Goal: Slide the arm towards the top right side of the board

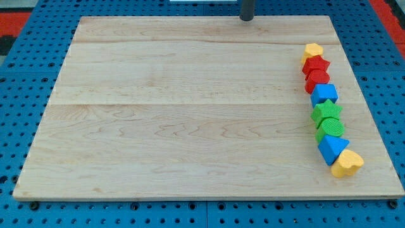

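My tip is at the top edge of the wooden board, a little right of centre, with only the rod's lower end showing. It touches no block. Several blocks stand in a column along the board's right side: a yellow block at the top, a red star, a red cylinder-like block, a blue block, a green star, a green cylinder, a blue triangle and a yellow heart at the bottom. The tip is well left of and above the yellow block.
The board lies on a blue perforated surface. Red patches show at the view's top left corner and top right corner.
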